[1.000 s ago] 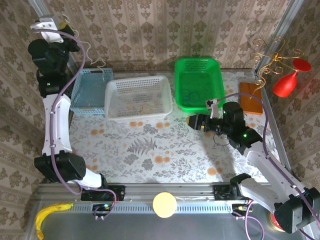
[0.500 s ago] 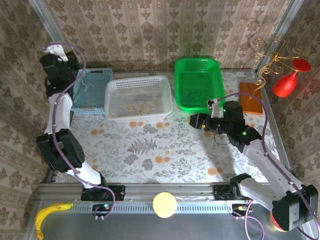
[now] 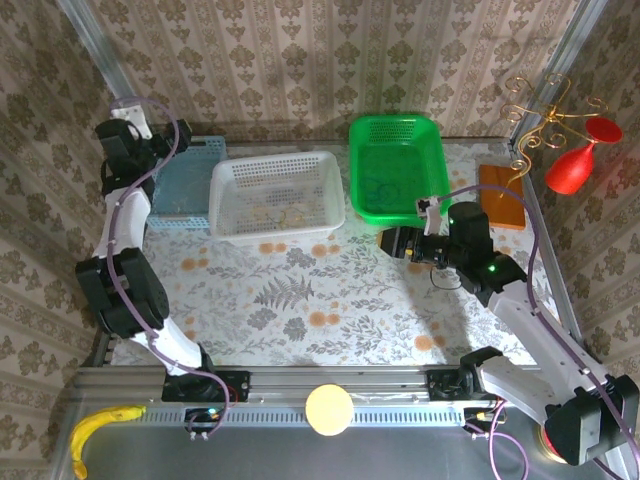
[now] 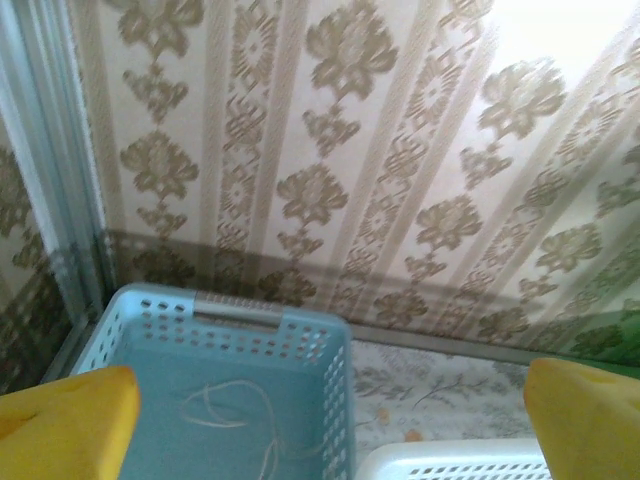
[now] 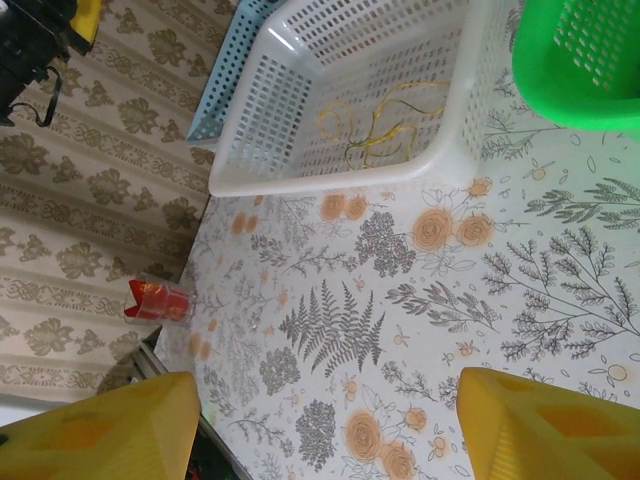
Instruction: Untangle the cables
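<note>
A pale tan cable (image 4: 235, 415) lies in loose loops on the floor of the blue basket (image 4: 335, 400). My left gripper (image 4: 330, 400) hovers above that basket, open wide, with nothing between its yellow fingers (image 4: 70, 425). A yellowish cable (image 5: 385, 125) lies loose in the white basket (image 5: 330, 175). My right gripper (image 3: 387, 242) hangs over the tablecloth in front of the green basket (image 3: 397, 165); it is open and empty, yellow fingers (image 5: 545, 430) apart. Faint dark loops (image 3: 378, 188) show inside the green basket.
The three baskets stand in a row along the back wall. At the back right are a gold curly wire stand (image 3: 540, 110), a red glass (image 3: 572, 170) and a brown block (image 3: 500, 195). A red cup (image 5: 155, 300) sits at the table's left edge. A banana (image 3: 100, 425) lies on the near rail.
The left arm came down from high up with a pale cord dangling from its gripper, and the cord now lies in the blue basket. The left gripper has opened. The right gripper barely moved.
</note>
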